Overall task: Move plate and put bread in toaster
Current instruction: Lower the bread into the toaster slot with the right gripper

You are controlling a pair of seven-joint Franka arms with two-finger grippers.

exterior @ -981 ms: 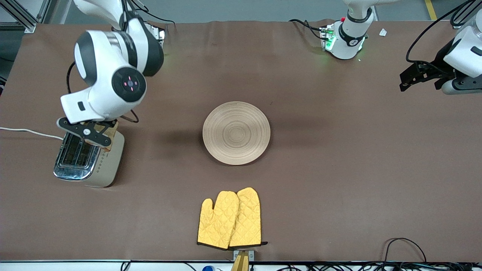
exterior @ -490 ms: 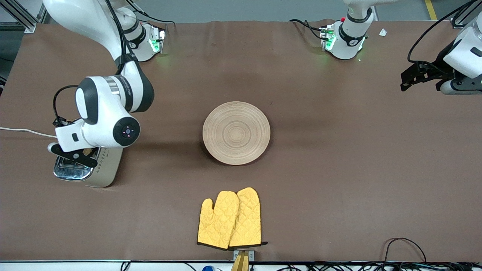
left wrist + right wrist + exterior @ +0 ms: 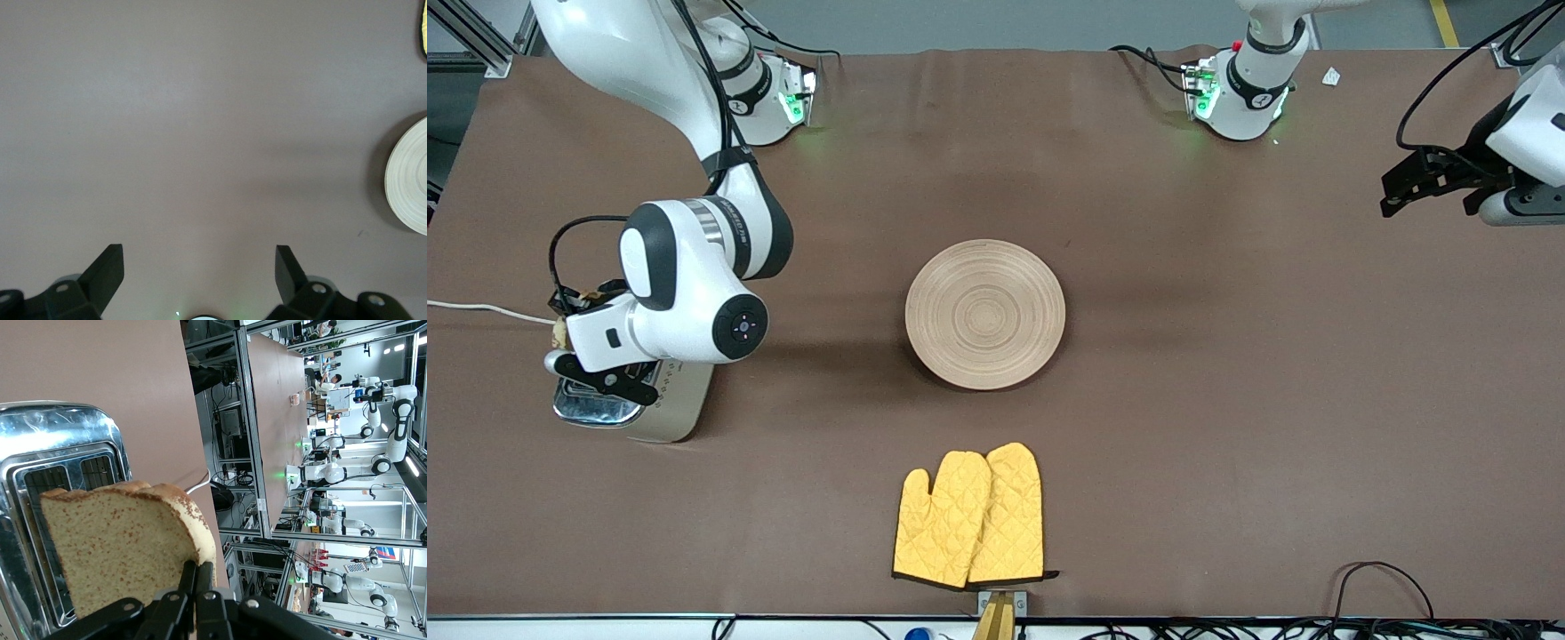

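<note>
The cream toaster [image 3: 680, 404] with a chrome top stands at the right arm's end of the table. My right gripper [image 3: 596, 378] is just over its top, shut on the bread [image 3: 120, 547], which it holds on edge above the slots [image 3: 60, 480]. In the front view the wrist hides nearly all of the bread. The wooden plate [image 3: 985, 313] lies bare at the table's middle and also shows in the left wrist view [image 3: 410, 177]. My left gripper [image 3: 1400, 188] is open and empty, and waits in the air over the left arm's end of the table [image 3: 198, 270].
A pair of yellow oven mitts [image 3: 971, 517] lies nearer the front camera than the plate. The toaster's white cord [image 3: 480, 309] runs off the table's edge. Cables lie at the front edge near the left arm's end [image 3: 1383, 587].
My right arm has come down with the bread from above the toaster's farther end to low over its top. My left gripper has drifted slightly outward.
</note>
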